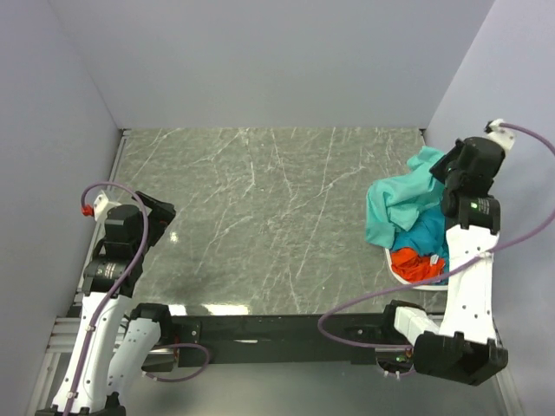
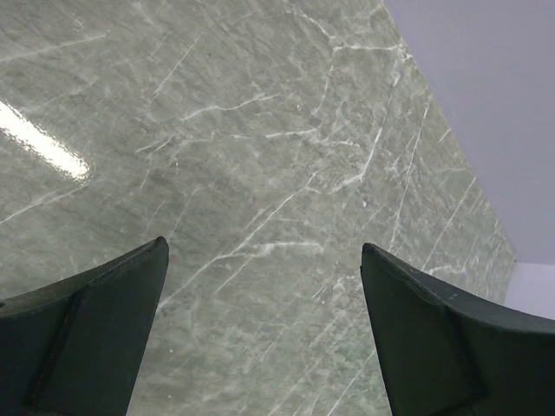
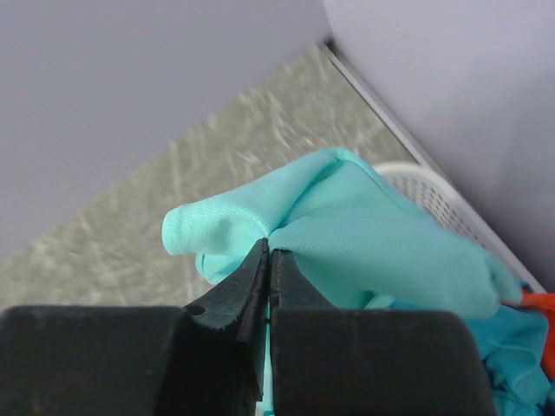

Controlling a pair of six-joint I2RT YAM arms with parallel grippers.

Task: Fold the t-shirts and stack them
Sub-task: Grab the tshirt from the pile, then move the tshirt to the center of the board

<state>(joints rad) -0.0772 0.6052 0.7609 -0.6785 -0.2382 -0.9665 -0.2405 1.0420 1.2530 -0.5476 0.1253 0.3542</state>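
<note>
The teal-green t-shirt hangs lifted over the basket at the table's right edge. My right gripper is shut on a fold of it, and the pinched cloth bunches just past my right gripper's tips. Below it in the basket lie a blue-teal t-shirt and an orange-red t-shirt; both also show in the right wrist view, blue-teal and orange-red. No pale pink shirt shows. My left gripper is open and empty over bare table at the left; its fingers stand wide apart.
The white lattice laundry basket sits at the table's right edge near the right wall; its rim shows in the right wrist view. The grey marble table is walled at the back and on both sides.
</note>
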